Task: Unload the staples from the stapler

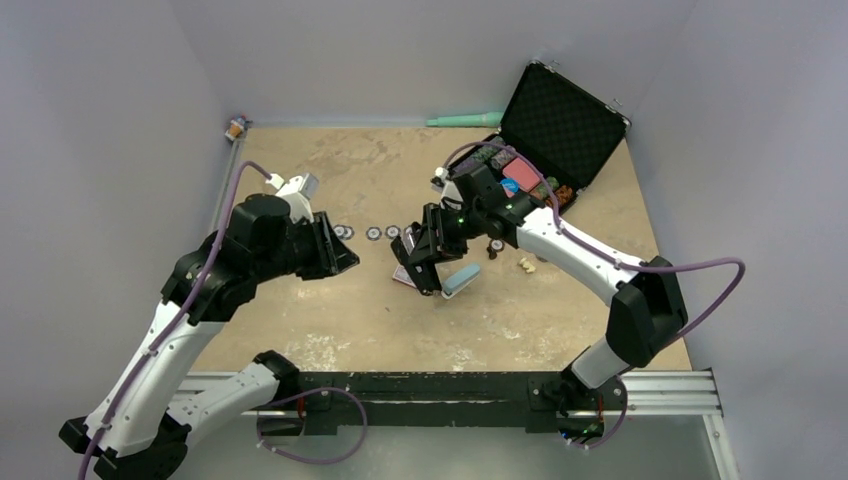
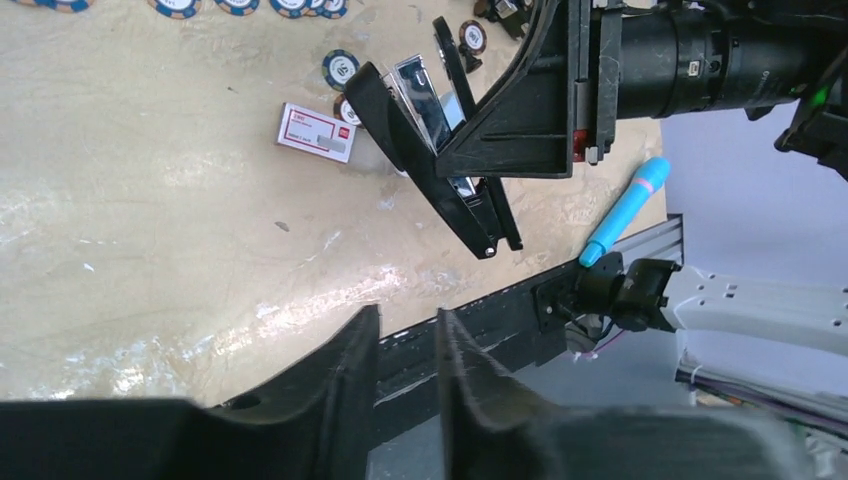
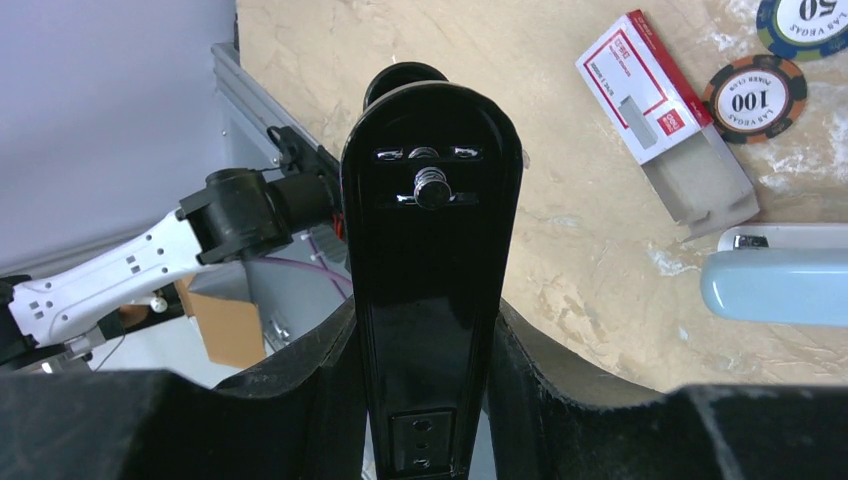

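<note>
**Operator:** Where is the stapler?

**Spotter:** Your right end effector (image 3: 428,320) has its fingers clamped on the stapler (image 3: 430,230). It sits near the middle of the surface (image 1: 330,330), with its top arm swung open from the base. I cannot tell whether its tip touches the surface.

**Operator:** What crowds it?

**Spotter:** The red-and-white box (image 3: 650,90) lies just beside it on your left. The light-blue block (image 3: 775,285) lies just beside it on your right. Poker chips (image 3: 755,98) are near, on the far side.

**Operator:** And my left?

**Spotter:** Your left end effector (image 2: 408,318) hangs apart from the stapler, fingers a narrow slit apart and gripping nothing. You have poker chips between the two, and bare surface running to the near-edge rail (image 1: 450,385). The open case (image 1: 560,120) stands well apart, at the far right corner.
</note>
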Robot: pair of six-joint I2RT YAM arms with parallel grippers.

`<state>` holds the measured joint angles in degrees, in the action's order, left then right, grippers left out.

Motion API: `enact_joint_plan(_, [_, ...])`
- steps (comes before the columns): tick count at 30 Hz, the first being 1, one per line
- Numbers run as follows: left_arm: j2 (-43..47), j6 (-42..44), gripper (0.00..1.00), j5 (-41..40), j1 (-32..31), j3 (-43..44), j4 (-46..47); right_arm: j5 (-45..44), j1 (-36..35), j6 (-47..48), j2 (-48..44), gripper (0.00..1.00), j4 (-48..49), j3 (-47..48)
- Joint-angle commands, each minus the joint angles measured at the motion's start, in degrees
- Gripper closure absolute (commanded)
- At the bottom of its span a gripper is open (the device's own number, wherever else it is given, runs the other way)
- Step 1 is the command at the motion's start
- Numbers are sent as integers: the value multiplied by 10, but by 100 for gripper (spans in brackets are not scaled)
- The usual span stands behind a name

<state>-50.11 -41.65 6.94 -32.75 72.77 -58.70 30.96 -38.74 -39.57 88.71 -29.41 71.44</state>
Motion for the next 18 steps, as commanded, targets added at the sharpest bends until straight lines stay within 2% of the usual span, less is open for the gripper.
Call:
enact_joint_plan(1, [-17, -21, 75, -35, 3, 11, 1, 9, -5, 34, 4, 100, -37, 87])
enact_joint_plan(4, [-33, -46, 92, -81, 3, 29, -20, 22, -4, 50, 11, 100, -35, 84])
enact_joint_plan(6, [-43, -68, 99, -105, 3, 39, -34, 32, -4, 48, 15, 100, -34, 79])
enact_joint_plan(13, [-62, -152, 100, -103, 3, 0, 18, 58, -19, 49, 19, 100, -14, 67])
enact_joint_plan(18, [-91, -140, 100, -96, 5, 2, 44, 61, -43, 55, 44, 100, -6, 85])
